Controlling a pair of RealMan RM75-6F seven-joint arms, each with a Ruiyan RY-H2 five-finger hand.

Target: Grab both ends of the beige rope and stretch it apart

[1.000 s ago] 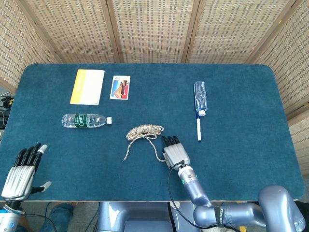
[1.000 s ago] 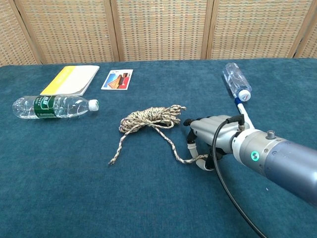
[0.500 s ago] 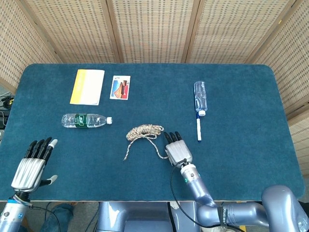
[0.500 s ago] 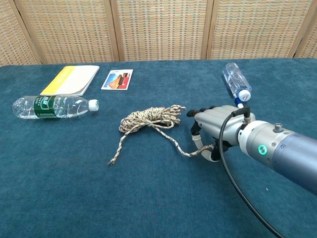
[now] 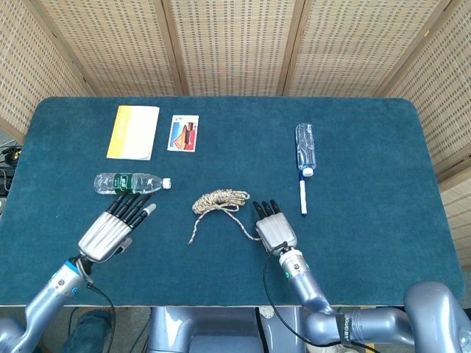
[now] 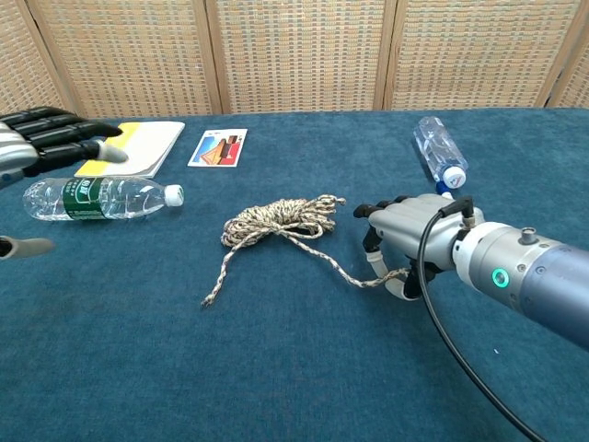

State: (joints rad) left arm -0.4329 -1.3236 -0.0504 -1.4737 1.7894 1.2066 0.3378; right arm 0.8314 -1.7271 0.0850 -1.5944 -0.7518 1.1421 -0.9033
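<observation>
The beige rope (image 5: 218, 200) (image 6: 276, 221) lies in a loose coil at the table's middle, with two strands trailing toward me. My right hand (image 5: 273, 227) (image 6: 409, 241) pinches the end of the right strand (image 6: 385, 278) just above the cloth. The left strand's end (image 5: 190, 240) (image 6: 208, 298) lies free on the cloth. My left hand (image 5: 114, 226) (image 6: 51, 138) hovers flat and open, fingers spread, left of the rope and near the bottle, holding nothing.
A clear water bottle (image 5: 130, 183) (image 6: 98, 197) lies just past my left hand's fingertips. A yellow booklet (image 5: 133, 132) and a card (image 5: 182, 133) sit at the back left. A second bottle (image 5: 305, 148) and a white pen (image 5: 302, 197) lie right of my right hand.
My left hand has swept from the table's front left corner up and right toward the rope. My right hand has drawn the right strand slightly rightward.
</observation>
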